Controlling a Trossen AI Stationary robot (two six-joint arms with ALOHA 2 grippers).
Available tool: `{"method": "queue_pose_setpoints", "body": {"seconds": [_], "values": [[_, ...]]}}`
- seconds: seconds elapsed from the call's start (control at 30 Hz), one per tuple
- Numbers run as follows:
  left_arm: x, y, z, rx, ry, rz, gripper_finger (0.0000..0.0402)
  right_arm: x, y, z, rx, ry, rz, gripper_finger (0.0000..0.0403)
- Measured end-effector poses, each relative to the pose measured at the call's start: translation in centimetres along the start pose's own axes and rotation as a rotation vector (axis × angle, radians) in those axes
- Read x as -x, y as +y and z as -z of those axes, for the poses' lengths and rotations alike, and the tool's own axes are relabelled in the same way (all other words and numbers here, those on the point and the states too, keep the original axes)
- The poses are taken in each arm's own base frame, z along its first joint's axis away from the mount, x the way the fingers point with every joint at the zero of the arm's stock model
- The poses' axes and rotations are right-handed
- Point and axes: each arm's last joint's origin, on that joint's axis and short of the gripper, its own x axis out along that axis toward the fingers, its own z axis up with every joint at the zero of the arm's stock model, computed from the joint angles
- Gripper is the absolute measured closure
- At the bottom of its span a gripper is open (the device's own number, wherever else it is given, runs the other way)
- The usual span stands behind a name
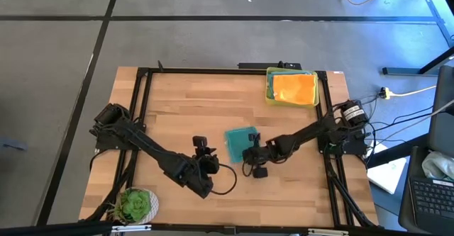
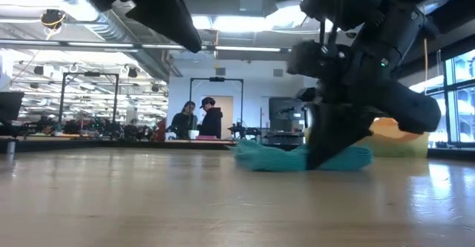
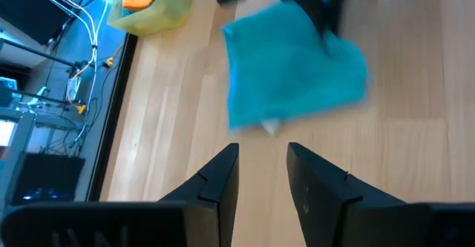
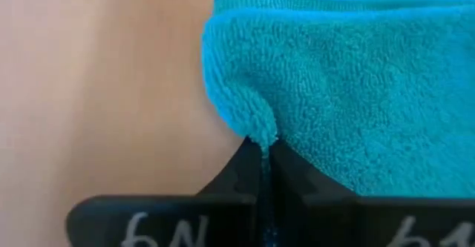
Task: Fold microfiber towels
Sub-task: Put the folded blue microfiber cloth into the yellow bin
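Right wrist view: we see right gripper (image 4: 263, 165) fingers clamped on teal towel (image 4: 349, 84) edge | high view: towel mid-surface (image 1: 177, 115), orange towel (image 1: 294, 88) in yellow tray (image 1: 269, 94) | left gripper (image 3: 260, 165) fingers apart | low view: people (image 2: 197, 120) in room

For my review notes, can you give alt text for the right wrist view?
The right gripper is shut on a pinched-up corner of the teal towel, whose folded layers fill the view above the bare wooden table.
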Motion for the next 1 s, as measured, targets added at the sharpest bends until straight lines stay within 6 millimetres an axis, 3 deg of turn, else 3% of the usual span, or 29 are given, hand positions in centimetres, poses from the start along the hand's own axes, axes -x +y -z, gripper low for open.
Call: {"method": "queue_pose_setpoints", "body": {"seconds": [0.1,0.2,0.3,0.43,0.6,0.8,1.0], "values": [[0.0,0.1,0.3,0.001,0.022,-0.011,0.0294,2.6,-1.3,-0.1,0.09,0.116,0.089,0.0396],[0.0,0.3,0.7,0.009,0.047,-0.025,0.0294,6.7,-3.9,-1.8,0.097,0.125,0.178,0.0396],[0.1,0.3,0.9,0.017,0.059,-0.027,0.0294,9.8,-6.8,-1.0,0.056,0.215,0.206,0.0396],[0.5,0.0,1.0,0.007,0.053,-0.02,0.0294,14.8,-10.5,0.0,-0.094,0.175,0.256,0.0396],[0.6,0.0,1.0,0.004,0.05,-0.023,0.0294,18.6,-14.0,2.6,-0.22,0.171,0.24,0.0393],[0.5,0.0,1.0,0.002,0.051,-0.026,0.0294,19.2,-17.7,5.1,-0.257,0.222,0.302,0.0389],[0.5,0.0,1.0,0.003,0.051,-0.026,0.0294,16.7,-20.7,8.9,-0.323,0.324,0.265,0.0387]]}}
